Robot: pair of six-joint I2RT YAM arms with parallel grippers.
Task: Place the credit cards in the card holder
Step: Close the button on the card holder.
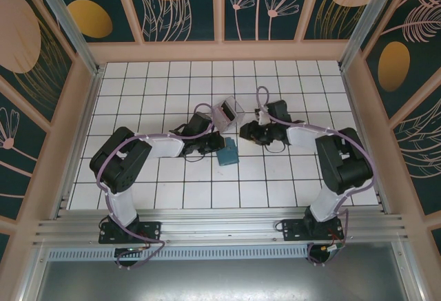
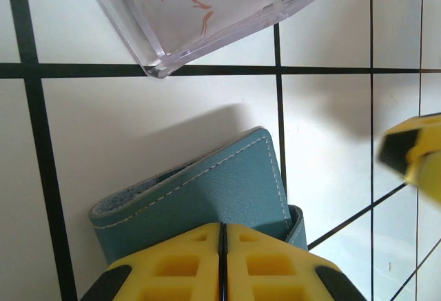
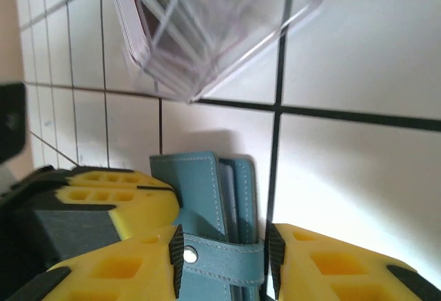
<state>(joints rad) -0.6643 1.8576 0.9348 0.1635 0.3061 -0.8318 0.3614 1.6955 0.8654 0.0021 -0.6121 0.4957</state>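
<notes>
We log one card holder [image 1: 227, 155] at frame centre, its long axis running up-frame in the right wrist view. The right gripper [image 3: 224, 260] is part-open with pads still clear of the holder, so we judge it not held by this gripper. The left gripper [image 2: 222, 260] is closed at the cover; we cannot tell if it pinches it. The credit cards [image 3: 138, 18] are stacked in one clear box [image 2: 207, 12], upper frame, beyond the holder; their count is unreadable.
</notes>
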